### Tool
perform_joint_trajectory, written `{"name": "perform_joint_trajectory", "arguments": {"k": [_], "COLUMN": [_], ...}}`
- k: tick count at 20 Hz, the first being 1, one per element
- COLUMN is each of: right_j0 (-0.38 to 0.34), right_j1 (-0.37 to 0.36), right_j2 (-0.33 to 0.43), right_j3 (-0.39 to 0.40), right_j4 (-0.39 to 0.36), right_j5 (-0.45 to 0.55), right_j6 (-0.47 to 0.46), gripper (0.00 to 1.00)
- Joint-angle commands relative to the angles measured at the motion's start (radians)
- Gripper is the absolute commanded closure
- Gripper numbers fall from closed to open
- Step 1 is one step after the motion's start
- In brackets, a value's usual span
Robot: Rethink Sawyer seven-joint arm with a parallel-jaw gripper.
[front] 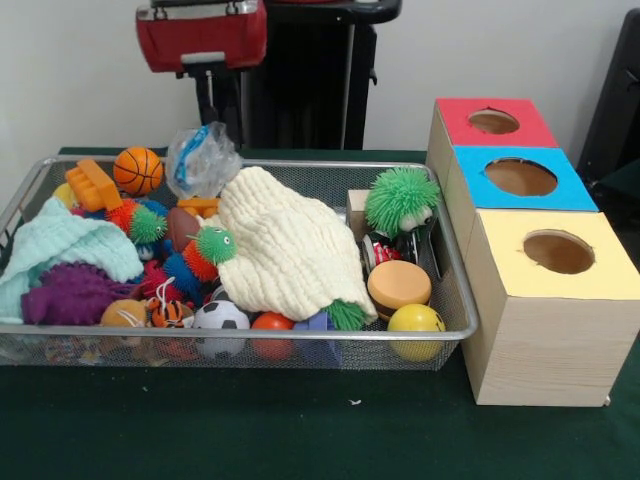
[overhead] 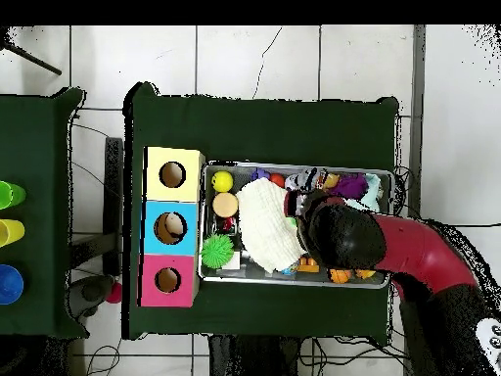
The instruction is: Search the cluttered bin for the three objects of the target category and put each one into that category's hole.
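The green worktop (front: 300, 430) carries a wide wire basket (front: 240, 335) on the left of the front view and three wooden boxes in a row just beside its right end, topped red at the far end, blue in the middle and yellow at the near end. The arm (overhead: 421, 257) reaches over the basket in the overhead view, its dark head above the middle of the clutter, yet the gripper itself is hidden beneath it and cannot be told open or closed, nor whether it has hold of anything. Inside the basket a cream knitted cloth (front: 290, 250) covers the middle, a pale green cloth (front: 55, 250) lies at the left, with spiky balls and a little basketball (front: 137, 170) around them; a clear plastic bag (front: 200, 158) can be seen as well. No shiny metal item shows plainly; a small metallic-looking thing near the green spiky ball (front: 400, 200) is too unclear to name. The blue box's hole (front: 520, 177) looks empty. This seems the picking or lifting step; what follows likely calls for carrying an item toward the boxes.
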Motion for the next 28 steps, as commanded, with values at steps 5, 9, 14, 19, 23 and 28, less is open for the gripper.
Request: {"name": "perform_joint_trajectory", "arguments": {"k": [5, 9, 14, 19, 23, 28], "right_j0": [0.004, 0.026, 0.054, 0.110, 0.142, 0.139], "right_j1": [0.009, -0.020, -0.043, -0.060, -0.043, -0.035], "right_j2": [0.154, 0.164, 0.177, 0.144, 0.132, 0.183], "right_j3": [0.161, 0.200, 0.231, 0.240, 0.246, 0.290], "right_j4": [0.243, 0.322, 0.390, 0.437, 0.457, 0.528], "right_j5": [-0.001, -0.015, -0.026, -0.045, -0.092, -0.162], "right_j6": [0.170, 0.209, 0.212, 0.240, 0.242, 0.262], "gripper": [1.00, 1.00, 1.00, 1.00, 1.00, 1.00]}}
